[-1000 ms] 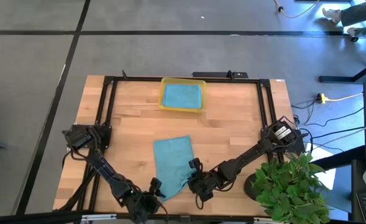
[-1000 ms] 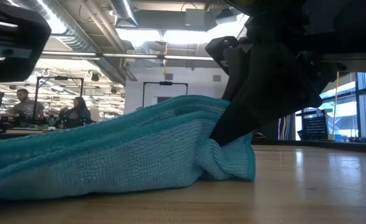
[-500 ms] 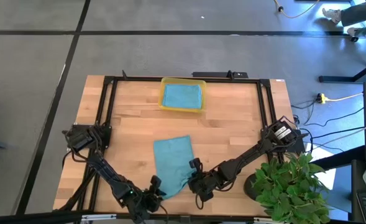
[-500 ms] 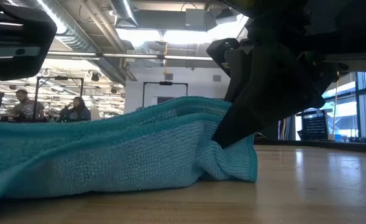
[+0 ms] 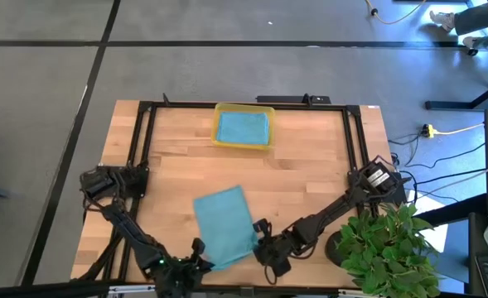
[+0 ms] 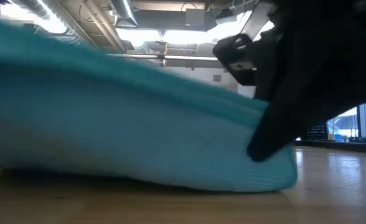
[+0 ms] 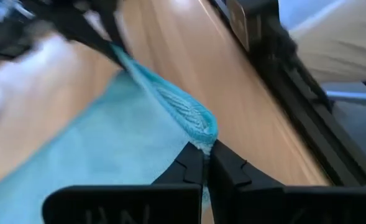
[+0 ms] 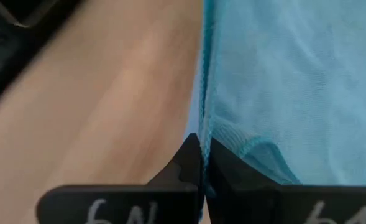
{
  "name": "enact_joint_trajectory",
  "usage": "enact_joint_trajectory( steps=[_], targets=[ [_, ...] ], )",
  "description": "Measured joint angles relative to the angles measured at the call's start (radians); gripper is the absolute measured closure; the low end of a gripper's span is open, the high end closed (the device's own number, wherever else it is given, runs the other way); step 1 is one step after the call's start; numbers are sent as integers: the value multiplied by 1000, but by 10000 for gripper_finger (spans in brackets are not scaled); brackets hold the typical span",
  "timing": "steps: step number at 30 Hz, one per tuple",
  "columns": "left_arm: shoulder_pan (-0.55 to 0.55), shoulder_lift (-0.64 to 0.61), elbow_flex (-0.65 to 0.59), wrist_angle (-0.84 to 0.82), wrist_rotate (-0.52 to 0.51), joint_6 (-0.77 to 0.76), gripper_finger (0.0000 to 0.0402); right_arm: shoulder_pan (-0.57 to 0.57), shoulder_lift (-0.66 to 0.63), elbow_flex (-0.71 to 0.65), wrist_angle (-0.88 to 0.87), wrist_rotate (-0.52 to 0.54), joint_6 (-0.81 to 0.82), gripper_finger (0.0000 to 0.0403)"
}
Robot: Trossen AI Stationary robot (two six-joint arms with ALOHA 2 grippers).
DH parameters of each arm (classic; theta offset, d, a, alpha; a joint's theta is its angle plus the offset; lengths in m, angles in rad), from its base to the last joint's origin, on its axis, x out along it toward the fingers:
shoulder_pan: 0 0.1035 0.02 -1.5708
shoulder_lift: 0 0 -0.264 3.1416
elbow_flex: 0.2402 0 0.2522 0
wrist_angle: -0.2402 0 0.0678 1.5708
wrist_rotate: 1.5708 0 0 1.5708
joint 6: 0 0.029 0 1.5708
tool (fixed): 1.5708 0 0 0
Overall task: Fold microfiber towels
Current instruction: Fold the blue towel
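Grippers, left gripper (image 5: 199, 252) and right gripper (image 5: 260, 242), each clamp a near corner of the teal towel (image 5: 224, 225), well apart from the yellow tray (image 5: 243, 143).

Both arms reach low, left tool (image 5: 195, 263) and right tool (image 5: 265, 248) clamped tight

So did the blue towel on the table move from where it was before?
Yes. The blue towel slid toward the table's left side, away from the plant, and lies farther from the yellow tray.

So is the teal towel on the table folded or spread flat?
Folded in half, two layers, not spread: the teal towel lies doubled, each tool shut on a near corner.
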State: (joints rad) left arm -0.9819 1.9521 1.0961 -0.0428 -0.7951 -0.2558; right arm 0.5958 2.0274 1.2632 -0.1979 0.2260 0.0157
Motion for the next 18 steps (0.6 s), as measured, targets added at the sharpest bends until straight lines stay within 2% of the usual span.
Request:
enact_joint_trajectory(
  steps=[4, 9, 18],
  targets=[
    [-28, -54, -1, -44, -63, -7, 401, 4, -1, 21, 1, 5, -26, 397],
    [-39, -87, -48, -56, -84, -61, 401, -25, -1, 53, -9, 27, -89, 397],
    [-62, -197, -254, -59, -169, -266, 401, -152, -1, 61, -7, 88, -135, 397]
  ],
)
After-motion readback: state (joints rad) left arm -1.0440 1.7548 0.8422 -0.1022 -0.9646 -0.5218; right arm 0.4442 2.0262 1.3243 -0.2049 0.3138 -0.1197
